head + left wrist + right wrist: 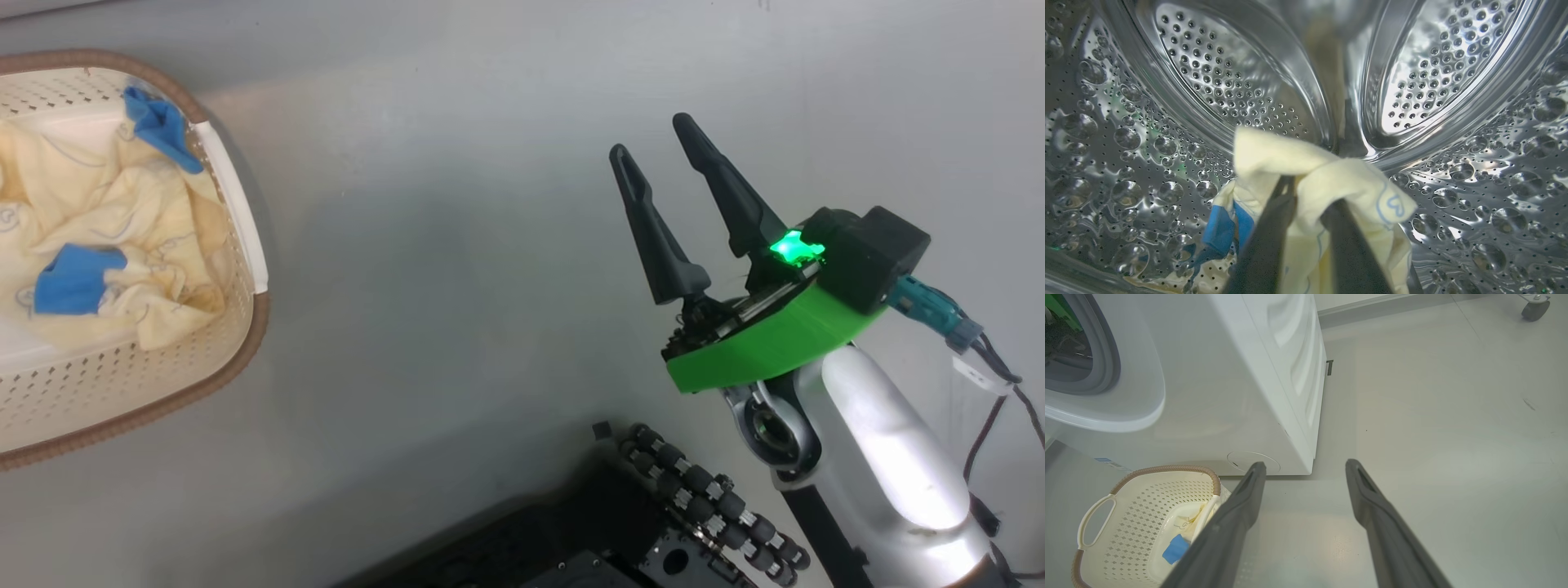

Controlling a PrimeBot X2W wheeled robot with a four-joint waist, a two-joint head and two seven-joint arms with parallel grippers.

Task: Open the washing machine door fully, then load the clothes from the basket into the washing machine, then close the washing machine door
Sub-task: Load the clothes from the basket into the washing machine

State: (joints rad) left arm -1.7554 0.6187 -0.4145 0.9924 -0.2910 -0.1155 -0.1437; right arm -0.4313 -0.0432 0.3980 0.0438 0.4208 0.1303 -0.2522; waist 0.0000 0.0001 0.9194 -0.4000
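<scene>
In the left wrist view my left gripper is deep inside the perforated steel drum of the washing machine. It is shut on a pale-yellow garment with a blue patch, which drapes over both fingertips. My right gripper hangs open and empty over the grey floor, right of the basket. Its fingers frame the machine's lower front corner. More clothes, pale yellow with blue patches, lie in the cream basket. The washing machine door is out of view.
The grey rubber seal rings the open mouth of the washer, with the basket on the floor just in front. Bare grey floor stretches to the right. A caster wheel stands far off. My black base lies below.
</scene>
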